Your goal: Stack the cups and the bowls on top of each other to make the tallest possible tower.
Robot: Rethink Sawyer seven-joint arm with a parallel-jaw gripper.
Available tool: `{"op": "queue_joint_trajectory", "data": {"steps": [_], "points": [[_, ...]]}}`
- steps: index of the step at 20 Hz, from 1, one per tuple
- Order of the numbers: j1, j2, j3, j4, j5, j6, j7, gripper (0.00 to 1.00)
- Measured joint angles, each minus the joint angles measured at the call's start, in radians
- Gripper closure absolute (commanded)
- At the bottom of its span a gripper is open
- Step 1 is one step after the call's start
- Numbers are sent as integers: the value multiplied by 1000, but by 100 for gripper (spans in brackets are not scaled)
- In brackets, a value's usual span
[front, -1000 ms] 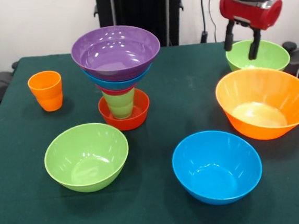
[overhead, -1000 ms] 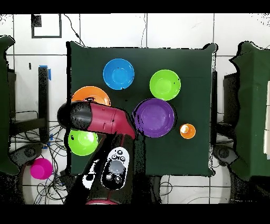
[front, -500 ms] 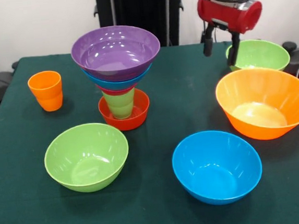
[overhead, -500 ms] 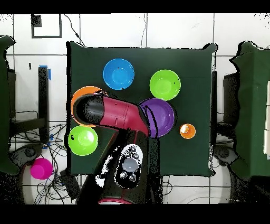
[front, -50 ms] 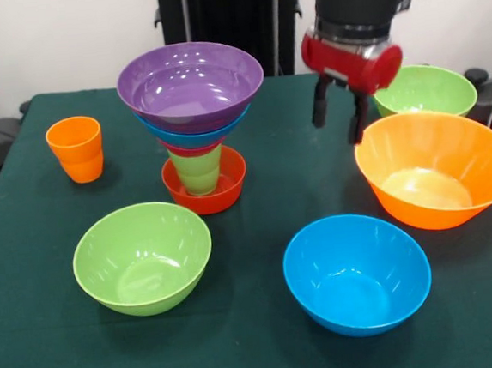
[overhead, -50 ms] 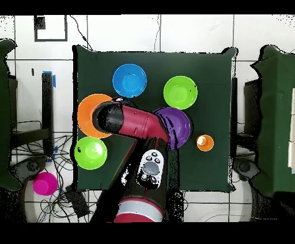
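The tower (front, -50 ms: 193,120) stands left of centre: a small red-orange bowl (front, -50 ms: 221,195) at the base, a light green cup (front, -50 ms: 197,171) in it, then a thin red rim, a blue bowl (front, -50 ms: 192,139) and a purple bowl (front, -50 ms: 190,85) on top. From overhead the purple bowl (overhead, -50 ms: 177,128) is partly under the arm (overhead, -50 ms: 129,122). My gripper (front, -50 ms: 337,117) hangs open and empty above the cloth, between the tower and the large orange bowl (front, -50 ms: 437,167), close to that bowl's left rim. An orange cup (front, -50 ms: 76,149) stands alone at the left.
Loose bowls lie around: a lime green one (front, -50 ms: 142,258) at front left, a blue one (front, -50 ms: 357,273) at front right, another lime green one (front, -50 ms: 423,91) behind the orange bowl. Off the table, a pink round object (overhead, -50 ms: 44,183) sits on the floor.
The gripper has left its spot over the back-right lime green bowl and moved left and lower in the front view, still open and empty. No cup or bowl has shifted.
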Motion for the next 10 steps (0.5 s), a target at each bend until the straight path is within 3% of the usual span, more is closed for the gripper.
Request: {"op": "queue_joint_trajectory", "data": {"steps": [6, 10], "points": [[7, 87, 8, -1, 4, -133, 0, 0], [18, 130, 10, -1, 12, -164, 0, 0]]}}
